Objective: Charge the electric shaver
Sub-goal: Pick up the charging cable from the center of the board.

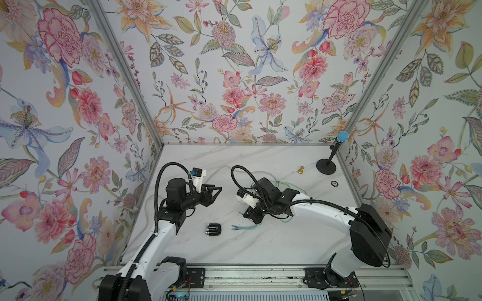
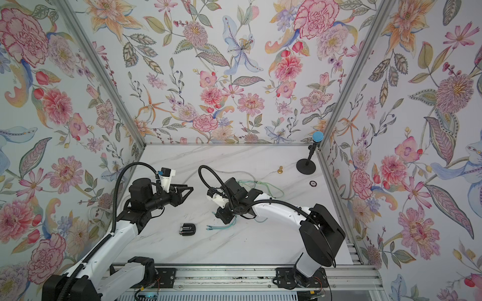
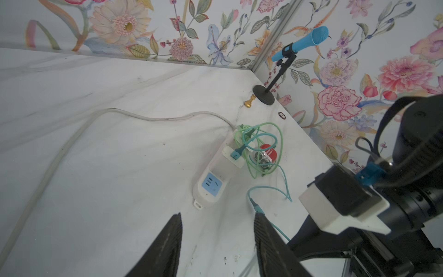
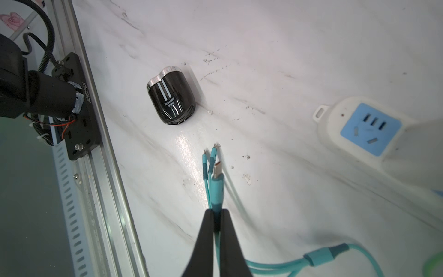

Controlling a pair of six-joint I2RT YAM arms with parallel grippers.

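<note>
The electric shaver [image 1: 214, 229] [image 2: 187, 229] [image 4: 171, 96], small, black and glossy with a chrome head, lies on the marble table near the front. My right gripper [image 4: 217, 211] [image 1: 244, 215] is shut on a teal charging cable [image 4: 217, 182] just behind its flat metal plug, which points towards the shaver. Two smaller teal plugs [image 4: 208, 158] [image 1: 238, 228] rest on the table beside it. The white power strip [image 3: 215, 177] [image 4: 369, 129] with a blue socket lies to the right. My left gripper [image 3: 218, 214] [image 1: 219, 189] hovers open and holds nothing, left of the right arm.
A white adapter [image 3: 233, 156] sits in the strip amid tangled green and teal cables [image 3: 263, 129], next to a red object [image 3: 268, 153]. A blue microphone on a black stand [image 1: 331, 156], a gold knob [image 1: 301, 170] and a small disc [image 1: 334, 183] stand back right. A metal rail [image 1: 247, 276] runs along the front.
</note>
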